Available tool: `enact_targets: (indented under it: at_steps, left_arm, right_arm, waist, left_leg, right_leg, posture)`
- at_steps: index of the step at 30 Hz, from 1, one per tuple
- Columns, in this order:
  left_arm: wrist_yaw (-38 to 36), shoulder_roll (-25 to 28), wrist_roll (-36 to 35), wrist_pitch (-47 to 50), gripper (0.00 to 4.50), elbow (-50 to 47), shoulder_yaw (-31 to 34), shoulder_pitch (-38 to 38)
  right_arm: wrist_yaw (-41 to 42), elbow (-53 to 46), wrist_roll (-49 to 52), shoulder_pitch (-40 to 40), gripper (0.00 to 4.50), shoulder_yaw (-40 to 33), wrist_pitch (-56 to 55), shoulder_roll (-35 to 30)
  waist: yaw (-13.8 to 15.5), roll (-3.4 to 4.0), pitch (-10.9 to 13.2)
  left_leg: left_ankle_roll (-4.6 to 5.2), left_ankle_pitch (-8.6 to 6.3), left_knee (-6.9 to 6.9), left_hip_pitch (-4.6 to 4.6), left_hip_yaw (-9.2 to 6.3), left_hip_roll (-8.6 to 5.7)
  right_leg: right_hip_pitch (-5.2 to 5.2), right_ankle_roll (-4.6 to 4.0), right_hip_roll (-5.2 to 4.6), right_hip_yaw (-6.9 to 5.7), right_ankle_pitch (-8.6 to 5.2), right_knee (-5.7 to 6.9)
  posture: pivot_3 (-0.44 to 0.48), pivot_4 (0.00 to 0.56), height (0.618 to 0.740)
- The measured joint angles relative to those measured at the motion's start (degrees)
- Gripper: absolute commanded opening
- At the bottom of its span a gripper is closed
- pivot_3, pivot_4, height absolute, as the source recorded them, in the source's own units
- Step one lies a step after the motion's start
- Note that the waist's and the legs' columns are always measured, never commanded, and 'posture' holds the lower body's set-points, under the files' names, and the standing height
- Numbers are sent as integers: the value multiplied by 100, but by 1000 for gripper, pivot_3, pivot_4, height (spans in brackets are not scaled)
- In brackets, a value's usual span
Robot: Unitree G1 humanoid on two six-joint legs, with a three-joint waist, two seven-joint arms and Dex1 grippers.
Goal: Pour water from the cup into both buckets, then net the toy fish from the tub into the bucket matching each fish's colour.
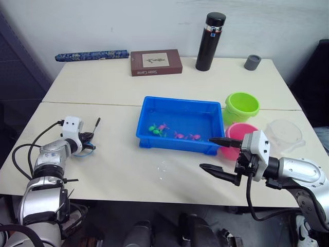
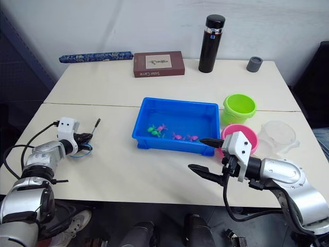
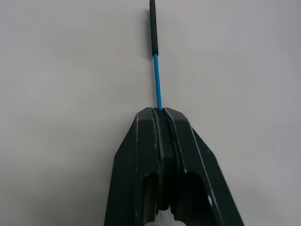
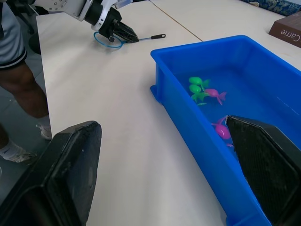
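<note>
The blue tub (image 1: 175, 101) sits mid-table with several toy fish in it, green (image 1: 154, 128) and pink (image 1: 180, 135). The lime green bucket (image 1: 241, 105) and the pink bucket (image 1: 240, 130) stand at the tub's right end. Right of them is the clear cup (image 1: 284, 131). My right gripper (image 1: 219, 155) is open, high over the table in front of the tub's right corner, partly hiding the pink bucket. The net (image 4: 107, 40) lies on the table at the left. My left gripper (image 1: 90, 138) is shut on its thin blue stick (image 3: 157, 80).
A tall black flask (image 1: 209, 42), a small grey cup (image 1: 252, 62), a brown book (image 1: 156, 62) and a rolled patterned cloth (image 1: 92, 55) line the far edge. A seam (image 1: 92, 103) crosses the table. A person's leg (image 4: 16, 84) stands by the left side.
</note>
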Motion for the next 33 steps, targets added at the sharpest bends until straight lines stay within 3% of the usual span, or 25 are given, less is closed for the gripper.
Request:
enact_targets:
  at_steps: [8,15,18,25,33]
  left_arm:
    - [-214,159,-44,62,43,-772,35,397]
    - [-1733,896,-933,1449,43,-4891,-14,1183]
    - [-2020,1050,-1074,1868,43,-5648,-193,1217]
    - [-2793,853,-1367,2315,43,-6611,-1140,554]
    - [-4119,54,-970,1230,43,-6441,-2881,217]
  right_arm:
    - [32,13,77,-87,4500,-24,57,-72]
    - [120,125,95,-542,4500,68,296,-232]
    - [157,247,109,-641,4500,126,465,-243]
    - [234,453,107,-1050,4500,482,1041,-447]
    - [104,604,187,-1754,4500,980,2143,-440]
  waist:
    - [-26,-2,1]
    - [-20,-15,10]
    - [-21,-15,10]
    - [-20,-14,11]
    - [-35,-13,12]
  left_leg:
    - [0,0,-1,-5,-3,3]
    - [0,-1,-1,-9,-10,3]
    - [2,0,0,-8,-10,3]
    - [4,1,-1,-9,-14,2]
    - [4,3,0,-10,-12,5]
  right_leg:
    - [-3,0,1,-1,0,3]
    - [1,0,-4,-1,0,-10]
    - [1,-1,-3,-1,-1,-18]
    - [0,-3,-3,-2,-2,-17]
    - [-3,-6,4,-3,-3,-19]
  posture:
    - [0,150,739]
    - [0,150,739]
    - [0,150,739]
    - [0,150,739]
    - [0,150,739]
